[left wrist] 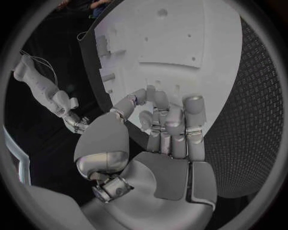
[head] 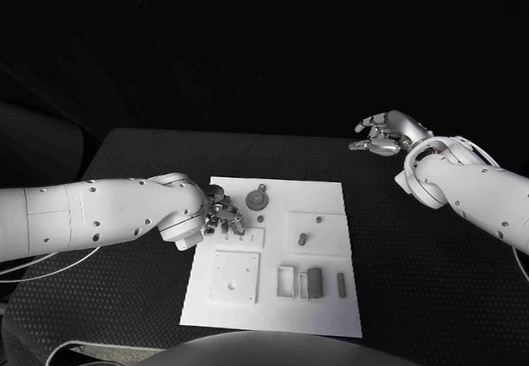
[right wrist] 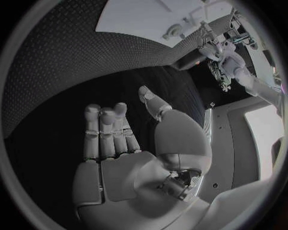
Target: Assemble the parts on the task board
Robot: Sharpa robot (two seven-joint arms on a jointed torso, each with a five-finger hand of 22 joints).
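The left robot hand (head: pixel 221 216) hangs over the left edge of the white board (head: pixel 316 316), its fingers curled downward close to the board's surface; in the left wrist view the fingers (left wrist: pixel 171 122) are bent together and nothing shows between them, though whether the tips touch the board cannot be told. The board lies in the middle of the black table (head: pixel 427 276). Just beside the left robot hand, toward the board's far end, lies a round grey disc (head: pixel 257 201) with a small stem. Further right sits a raised white block (head: pixel 312 232) with two small pegs on it. Nearer the robot, a square white plate (head: pixel 234 276) with holes lies on the left part of the board, and to its right stand a white frame (head: pixel 285 281), a dark grey upright piece (head: pixel 314 282) and a thin grey bar (head: pixel 342 285), close together but apart.

The right robot hand (head: pixel 388 132) is raised above the table's far right corner, well apart from the board, fingers loosely curled on nothing; in the right wrist view its fingers (right wrist: pixel 105 129) lie side by side.
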